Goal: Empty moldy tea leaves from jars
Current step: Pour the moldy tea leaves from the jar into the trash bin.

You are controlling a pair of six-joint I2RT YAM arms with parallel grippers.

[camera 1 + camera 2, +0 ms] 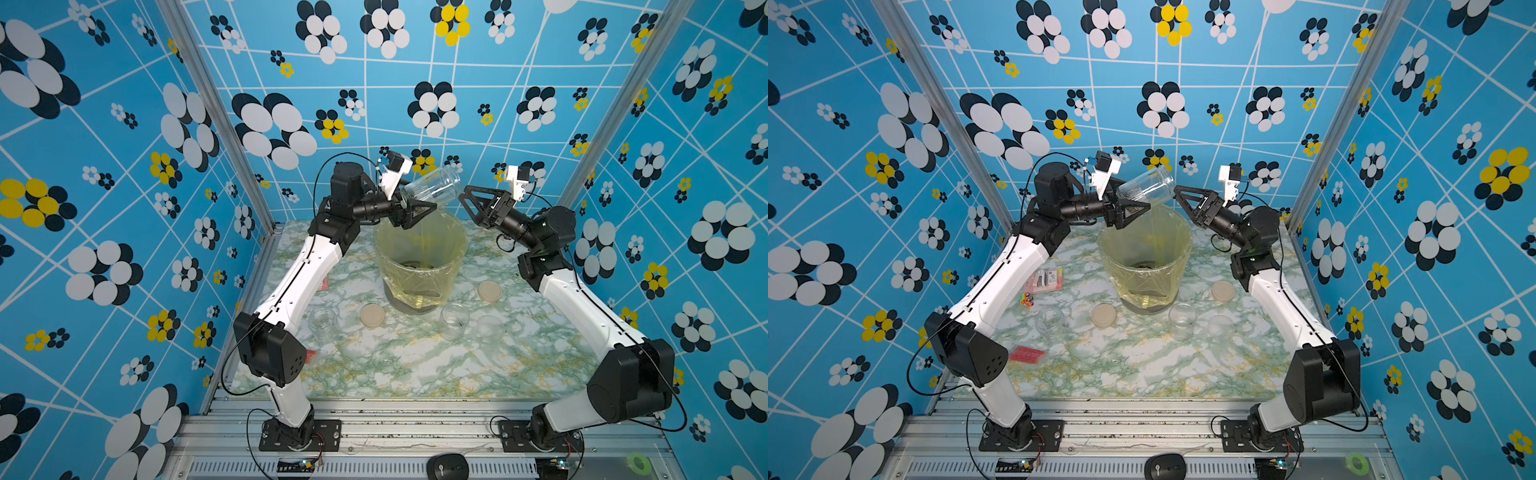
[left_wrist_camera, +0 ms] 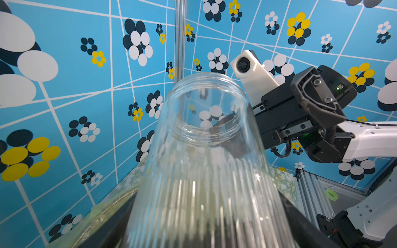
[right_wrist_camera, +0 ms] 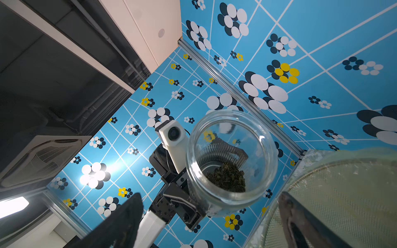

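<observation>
Above the 12 o'clock rim of the tall round bin point(image 1: 415, 274) lined with a yellow plastic bag, the left tool point(image 1: 426, 203) was clamped on the ribbed lower part of a clear cylindrical jar point(image 1: 434, 189). The jar was lidless and tipped onto its side, its open mouth toward 3 o'clock. Through that mouth in the right wrist view, a clump of dark grey-brown crumbly tea leaves point(image 3: 227, 179) lay inside the jar against its lower wall. A few dark bits point(image 1: 1144, 264) showed at the bin's bottom.

At 3 o'clock of the jar's mouth, near but apart from it, the right tool point(image 1: 471, 205) hung with its jaws spread wide and nothing between them.

On the green-veined marble-patterned surface point(image 1: 395, 365), a second clear lidless jar point(image 1: 322, 322) stood upright at the bin's 7 o'clock and a third clear jar point(image 1: 454, 320) at its 5 o'clock. One flat round beige lid point(image 1: 372, 316) lay between the second jar and the bin, another beige lid point(image 1: 489, 290) at the bin's 4 o'clock. A translucent round lid point(image 1: 489, 325) lay just beside the third jar, at its 3 o'clock.
</observation>
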